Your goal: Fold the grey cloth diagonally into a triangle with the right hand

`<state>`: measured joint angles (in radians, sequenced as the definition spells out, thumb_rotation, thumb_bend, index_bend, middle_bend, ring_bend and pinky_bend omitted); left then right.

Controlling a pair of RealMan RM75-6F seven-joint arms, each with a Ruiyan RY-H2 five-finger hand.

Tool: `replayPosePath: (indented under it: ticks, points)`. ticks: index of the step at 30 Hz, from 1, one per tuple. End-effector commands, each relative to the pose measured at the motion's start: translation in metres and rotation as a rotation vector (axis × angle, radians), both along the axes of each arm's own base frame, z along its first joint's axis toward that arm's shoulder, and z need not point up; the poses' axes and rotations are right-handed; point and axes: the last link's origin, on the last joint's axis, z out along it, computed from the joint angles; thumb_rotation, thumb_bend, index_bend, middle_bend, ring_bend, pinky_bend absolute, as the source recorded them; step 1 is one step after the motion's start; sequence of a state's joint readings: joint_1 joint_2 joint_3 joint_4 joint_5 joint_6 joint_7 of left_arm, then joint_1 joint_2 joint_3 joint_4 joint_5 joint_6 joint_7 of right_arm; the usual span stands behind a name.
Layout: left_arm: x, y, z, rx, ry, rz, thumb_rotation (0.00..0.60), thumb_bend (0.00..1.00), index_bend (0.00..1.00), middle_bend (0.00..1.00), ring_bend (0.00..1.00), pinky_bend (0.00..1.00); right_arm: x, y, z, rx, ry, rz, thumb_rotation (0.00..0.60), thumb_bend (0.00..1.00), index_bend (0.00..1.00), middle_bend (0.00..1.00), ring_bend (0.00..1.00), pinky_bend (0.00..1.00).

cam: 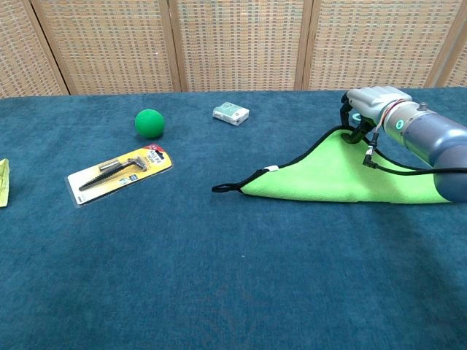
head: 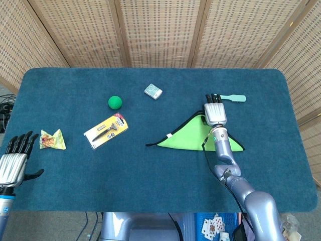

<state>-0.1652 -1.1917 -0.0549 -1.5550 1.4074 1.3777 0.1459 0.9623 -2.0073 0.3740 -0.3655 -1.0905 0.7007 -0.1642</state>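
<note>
The cloth lies folded in a triangle right of centre, showing a bright green face with a black hem; no grey side shows. In the chest view the cloth has its long edge nearest me and its apex at the far side. My right hand is over that apex, palm down. Its dark fingers curl down onto the corner and pinch it. My left hand hovers at the near left table edge, holding nothing, with its fingers apart.
A pale teal brush lies just beyond my right hand. Further left are a small grey box, a green ball, a carded tool pack and a crumpled snack wrapper.
</note>
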Motion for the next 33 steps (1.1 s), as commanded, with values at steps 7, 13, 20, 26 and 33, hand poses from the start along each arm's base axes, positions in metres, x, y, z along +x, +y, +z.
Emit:
replayPosePath:
  ticks: [7, 13, 20, 26, 33]
  points:
    - [0.0006, -0.0012, -0.0004, -0.004, 0.0, -0.001, 0.6, 0.11, 0.0, 0.0, 0.0, 0.0, -0.0006, -0.002, -0.0024, 0.014, 0.013, -0.01, 0.6, 0.54, 0.61, 0.12, 0.0, 0.0]
    - [0.0002, -0.0011, 0.0001, -0.003, 0.0, 0.002, 0.6, 0.11, 0.0, 0.0, 0.0, 0.0, 0.0001, -0.0043, -0.0024, 0.013, 0.016, -0.014, 0.6, 0.54, 0.61, 0.12, 0.0, 0.0]
    - [0.0005, -0.0003, -0.0017, -0.01, 0.003, 0.002, 0.6, 0.11, 0.0, 0.0, 0.0, 0.0, 0.0048, -0.0073, -0.0014, 0.009, 0.011, -0.002, 0.6, 0.54, 0.61, 0.12, 0.0, 0.0]
    - [0.0003, -0.0004, -0.0019, -0.011, 0.002, 0.005, 0.6, 0.11, 0.0, 0.0, 0.0, 0.0, 0.0035, -0.0067, -0.0031, 0.017, 0.011, -0.006, 0.6, 0.54, 0.57, 0.07, 0.0, 0.0]
    - [0.0007, -0.0001, -0.0043, -0.023, 0.004, 0.005, 0.6, 0.11, 0.0, 0.0, 0.0, 0.0, -0.0022, -0.0063, -0.0021, 0.029, 0.013, -0.02, 0.6, 0.42, 0.28, 0.0, 0.0, 0.0]
